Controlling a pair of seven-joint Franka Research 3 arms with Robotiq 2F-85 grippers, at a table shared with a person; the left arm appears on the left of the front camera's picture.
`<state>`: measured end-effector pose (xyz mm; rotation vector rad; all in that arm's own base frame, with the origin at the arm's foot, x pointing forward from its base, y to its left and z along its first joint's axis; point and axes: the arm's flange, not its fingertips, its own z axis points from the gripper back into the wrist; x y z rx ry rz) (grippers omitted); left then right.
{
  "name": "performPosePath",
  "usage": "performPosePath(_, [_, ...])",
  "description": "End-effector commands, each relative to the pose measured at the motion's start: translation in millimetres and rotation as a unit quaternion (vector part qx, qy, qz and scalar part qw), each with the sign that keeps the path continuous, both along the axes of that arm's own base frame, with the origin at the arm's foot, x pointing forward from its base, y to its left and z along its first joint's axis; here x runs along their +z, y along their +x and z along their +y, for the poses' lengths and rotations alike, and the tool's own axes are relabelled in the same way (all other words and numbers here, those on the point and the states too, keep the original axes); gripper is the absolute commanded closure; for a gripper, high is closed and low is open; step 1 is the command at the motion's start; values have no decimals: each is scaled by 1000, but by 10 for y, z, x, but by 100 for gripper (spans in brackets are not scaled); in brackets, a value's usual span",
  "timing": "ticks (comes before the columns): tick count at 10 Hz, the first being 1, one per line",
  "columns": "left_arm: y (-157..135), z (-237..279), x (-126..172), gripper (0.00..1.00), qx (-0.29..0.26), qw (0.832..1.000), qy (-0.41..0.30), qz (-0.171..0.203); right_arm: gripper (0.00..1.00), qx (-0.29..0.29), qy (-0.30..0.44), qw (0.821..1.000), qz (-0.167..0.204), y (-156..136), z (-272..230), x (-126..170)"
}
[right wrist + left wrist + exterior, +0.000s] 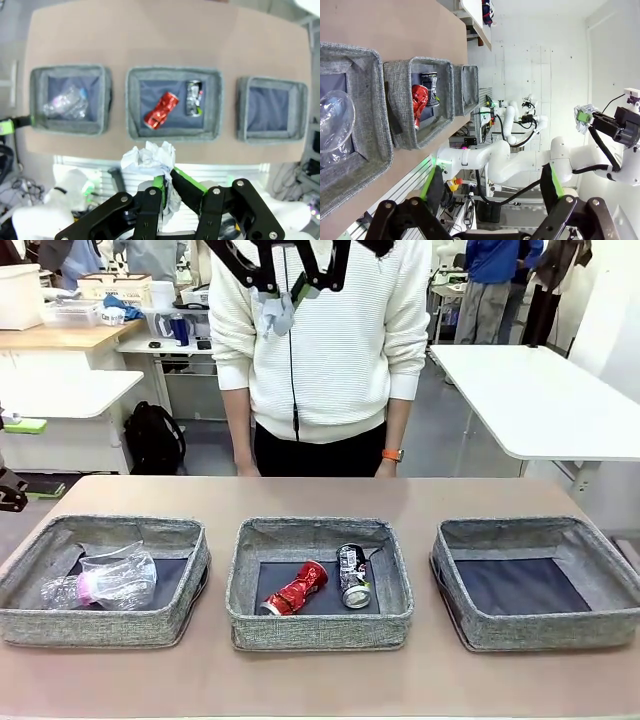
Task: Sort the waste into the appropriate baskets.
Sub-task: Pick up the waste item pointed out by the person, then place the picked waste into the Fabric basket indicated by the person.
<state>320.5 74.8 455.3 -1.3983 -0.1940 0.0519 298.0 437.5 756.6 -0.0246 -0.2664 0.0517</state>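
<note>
High above the table my right gripper point(285, 300) is shut on a small white paper wad point(278, 310), in front of the person's chest; the right wrist view shows the wad point(149, 157) pinched between the green pads. The left basket point(100, 625) holds a clear plastic bottle point(85, 590) with a pink label and a clear cup point(128, 573). In the middle basket point(320, 630) lie a crushed red can point(297, 589) and a dark printed can point(353, 577). The right basket point(540, 632) has nothing in it. My left gripper point(492, 175) is open and holds nothing, off the table's side.
A person in a white sweater point(330, 350) stands at the far edge of the brown table point(320, 495), arms down. White tables and shelves stand behind. The bare tabletop runs in front of and behind the three baskets.
</note>
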Motion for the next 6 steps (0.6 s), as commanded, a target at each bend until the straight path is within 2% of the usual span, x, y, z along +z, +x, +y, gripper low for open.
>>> performPosePath(1, [-3, -23, 15, 0, 1, 1000, -11, -13, 93, 5, 2, 1000, 8, -27, -45, 7])
performPosePath(6, [-3, -23, 15, 0, 1, 1000, -11, -13, 93, 5, 2, 1000, 8, -27, -45, 7])
